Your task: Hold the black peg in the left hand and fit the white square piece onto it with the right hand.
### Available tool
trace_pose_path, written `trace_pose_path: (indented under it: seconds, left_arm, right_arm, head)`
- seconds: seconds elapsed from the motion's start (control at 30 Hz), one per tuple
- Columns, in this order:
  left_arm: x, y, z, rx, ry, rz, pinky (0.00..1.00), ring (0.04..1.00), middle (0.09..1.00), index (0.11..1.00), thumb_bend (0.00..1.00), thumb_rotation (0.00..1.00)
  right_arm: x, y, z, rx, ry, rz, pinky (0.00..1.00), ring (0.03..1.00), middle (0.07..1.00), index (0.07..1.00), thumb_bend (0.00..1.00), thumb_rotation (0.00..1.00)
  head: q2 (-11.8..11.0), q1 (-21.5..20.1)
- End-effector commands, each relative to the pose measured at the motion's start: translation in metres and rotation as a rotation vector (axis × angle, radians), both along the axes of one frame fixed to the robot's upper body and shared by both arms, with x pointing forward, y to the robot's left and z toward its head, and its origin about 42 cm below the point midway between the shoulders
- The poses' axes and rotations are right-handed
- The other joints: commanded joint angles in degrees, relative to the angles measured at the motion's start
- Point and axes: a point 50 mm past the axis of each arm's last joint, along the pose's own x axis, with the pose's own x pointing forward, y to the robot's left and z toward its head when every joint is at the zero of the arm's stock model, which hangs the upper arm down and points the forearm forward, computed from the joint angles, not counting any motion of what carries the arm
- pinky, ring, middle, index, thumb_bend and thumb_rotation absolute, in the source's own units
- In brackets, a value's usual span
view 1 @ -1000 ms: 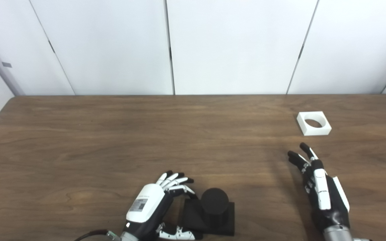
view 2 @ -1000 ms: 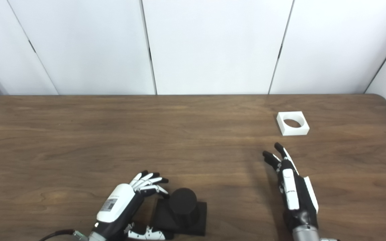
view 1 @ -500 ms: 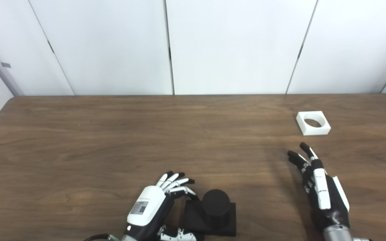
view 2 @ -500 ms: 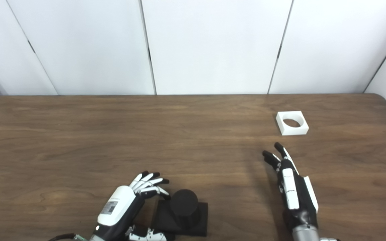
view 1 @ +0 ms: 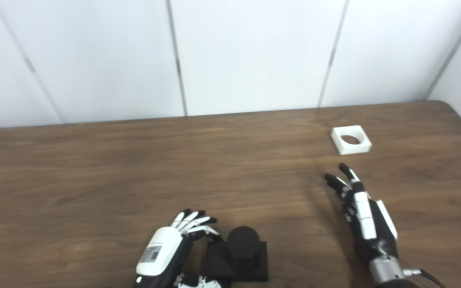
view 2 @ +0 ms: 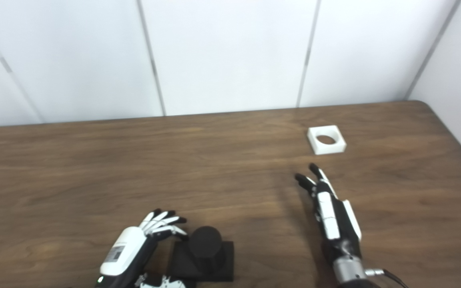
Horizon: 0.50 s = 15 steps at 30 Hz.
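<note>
The black peg (view 1: pixel 242 250), a round post on a square black base, stands near the table's front edge. My left hand (view 1: pixel 170 250) sits just left of the base, fingers curved and apart, thumb low along the front; it holds the base by its left side. The white square piece (view 1: pixel 351 139) with a round hole lies flat at the far right. My right hand (view 1: pixel 364 218) is open, fingers stretched toward the white piece, a short way in front of it and apart from it.
The brown wooden table (view 1: pixel 134 168) ends at a white panelled wall (view 1: pixel 230 56) behind. Its rounded right corner (view 1: pixel 446 106) and right edge are in view near the white piece.
The camera has turned right and tilted, so the whole scene shifted left. The left hand looks no closer to the peg base. The right hand and the white piece have not visibly moved.
</note>
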Motion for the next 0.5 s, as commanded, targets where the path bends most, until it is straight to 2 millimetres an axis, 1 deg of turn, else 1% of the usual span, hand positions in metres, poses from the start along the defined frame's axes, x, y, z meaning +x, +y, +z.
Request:
trace_pose_path:
  seconds: [0.0,0.03,0.07,0.1,0.13,0.17,0.27,0.37,0.47]
  left_arm:
    - [0.008,0.008,0.005,0.007,-0.037,0.004,1.00,0.927,0.837,0.488,0.51,0.04]
    - [0.010,0.010,0.003,-0.004,-0.052,0.009,1.00,0.913,0.829,0.487,0.51,0.04]
    - [0.012,0.011,0.002,-0.011,-0.063,0.013,1.00,0.894,0.818,0.486,0.51,0.04]
    - [0.013,0.012,0.001,-0.014,-0.068,0.023,1.00,0.888,0.814,0.486,0.51,0.04]
    - [0.014,0.012,0.000,-0.010,-0.066,0.044,1.00,0.883,0.811,0.486,0.51,0.04]
    - [0.015,0.012,-0.001,-0.008,-0.068,0.053,1.00,0.878,0.807,0.486,0.51,0.04]
    - [0.018,0.014,-0.003,-0.021,-0.086,0.030,1.00,0.881,0.806,0.485,0.51,0.04]
    - [0.018,0.013,-0.005,-0.014,-0.082,0.026,1.00,0.891,0.810,0.485,0.51,0.04]
    - [0.018,0.012,-0.006,-0.010,-0.081,0.023,1.00,0.891,0.811,0.486,0.51,0.04]
  right_arm:
    - [0.014,-0.002,0.023,-0.038,-0.082,-0.013,1.00,0.879,0.837,0.946,0.55,0.78]
    - [0.018,-0.009,0.029,-0.075,-0.090,-0.005,0.99,0.878,0.848,0.957,0.56,0.73]
    - [0.021,-0.014,0.034,-0.100,-0.095,0.000,0.97,0.884,0.861,0.966,0.57,0.68]
    - [0.024,-0.018,0.038,-0.121,-0.097,0.003,0.97,0.887,0.866,0.969,0.57,0.67]
    - [0.028,-0.024,0.043,-0.151,-0.100,0.002,0.96,0.894,0.870,0.971,0.58,0.65]
    - [0.032,-0.030,0.049,-0.185,-0.102,-0.001,0.96,0.899,0.870,0.968,0.61,0.62]
    - [0.044,-0.049,0.069,-0.284,-0.115,-0.004,0.93,0.903,0.877,0.971,0.66,0.54]
    - [0.053,-0.065,0.090,-0.424,-0.121,-0.002,0.92,0.903,0.895,0.983,0.67,0.48]
    - [0.065,-0.078,0.113,-0.540,-0.121,-0.005,0.92,0.899,0.885,0.974,0.71,0.43]
  head:
    - [-0.20,-0.83]
    - [-0.42,-1.70]
    - [-0.42,-1.70]
    - [-0.42,-1.70]
    - [-0.73,-2.89]
    - [-0.85,-3.14]
    - [-0.97,-3.47]
    - [-1.22,-3.73]
    - [-1.46,-3.83]
